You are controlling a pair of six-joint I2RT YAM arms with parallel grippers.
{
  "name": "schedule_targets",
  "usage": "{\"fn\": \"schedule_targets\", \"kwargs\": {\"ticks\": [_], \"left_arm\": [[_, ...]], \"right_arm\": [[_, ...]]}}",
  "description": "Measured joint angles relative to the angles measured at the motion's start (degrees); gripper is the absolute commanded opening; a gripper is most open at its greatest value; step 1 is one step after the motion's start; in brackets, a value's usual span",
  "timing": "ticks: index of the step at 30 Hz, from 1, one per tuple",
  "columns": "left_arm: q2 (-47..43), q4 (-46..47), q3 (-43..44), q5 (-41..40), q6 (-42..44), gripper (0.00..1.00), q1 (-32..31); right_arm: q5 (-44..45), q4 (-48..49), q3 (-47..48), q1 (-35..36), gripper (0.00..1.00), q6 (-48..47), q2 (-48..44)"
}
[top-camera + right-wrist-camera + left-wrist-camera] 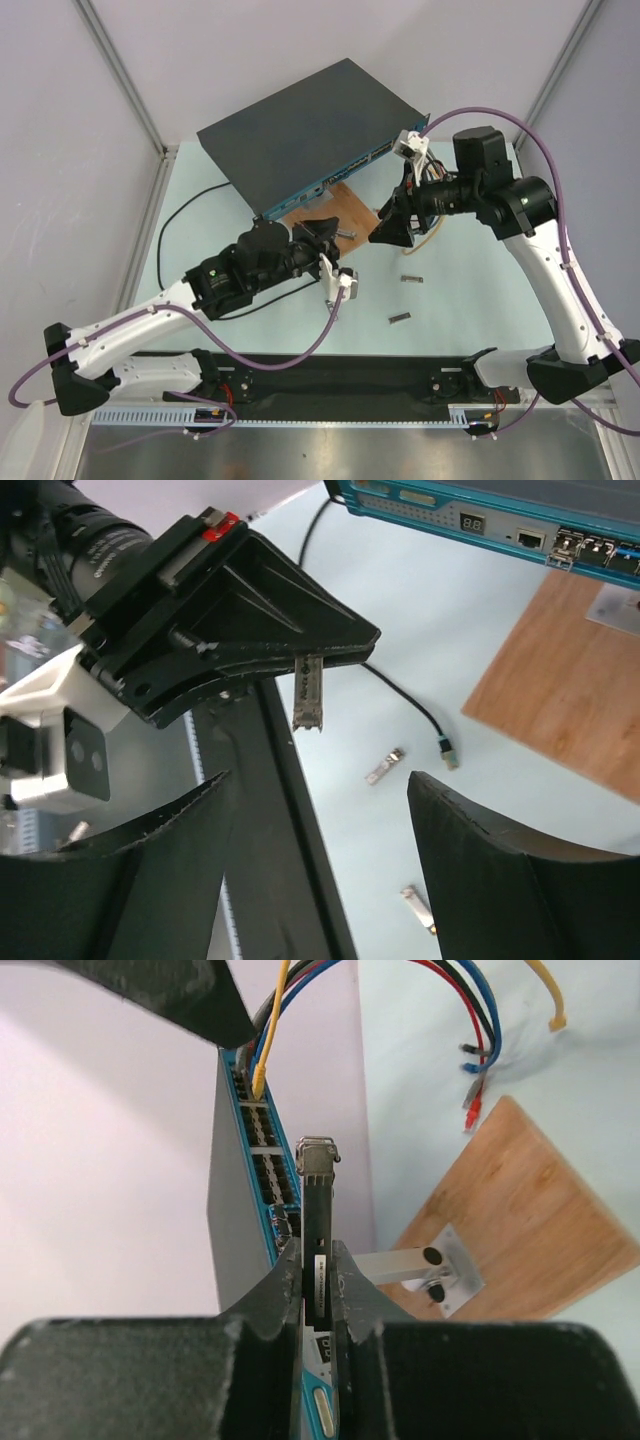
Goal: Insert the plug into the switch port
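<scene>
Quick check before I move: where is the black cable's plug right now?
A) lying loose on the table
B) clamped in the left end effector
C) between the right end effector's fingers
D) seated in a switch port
A: the plug lies on the table, while the left end effector grips a metal module and the right end effector is open and empty.

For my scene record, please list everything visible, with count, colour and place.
table: one, pale green, under everything.
switch box: one, dark grey, blue front, at the back.
wooden board: one, brown, before the blue front.
black cable: one, pale plug lying on the table.
metal sticks: two, silver, loose on the table.
coloured cable ends: several, yellow, blue, red, near the board.
left gripper: one, black, shut on a third metal stick.
right gripper: one, black, open, empty.
</scene>
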Motion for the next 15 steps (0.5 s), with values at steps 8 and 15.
{"fn": "schedule_targets", "kwargs": {"ticks": [8, 15], "left_arm": [[-0.9, 4.8, -2.1, -3.4, 6.3, 0.0, -1.9], [-1.9, 7.1, -3.0, -3.8, 8.1, 0.0, -2.4]], "right_arm": [[9.1, -1.2, 0.0, 9.4, 0.72, -5.8, 0.1], [12.5, -1.2, 0.0, 11.6, 0.66, -7.0, 1.7]]}}
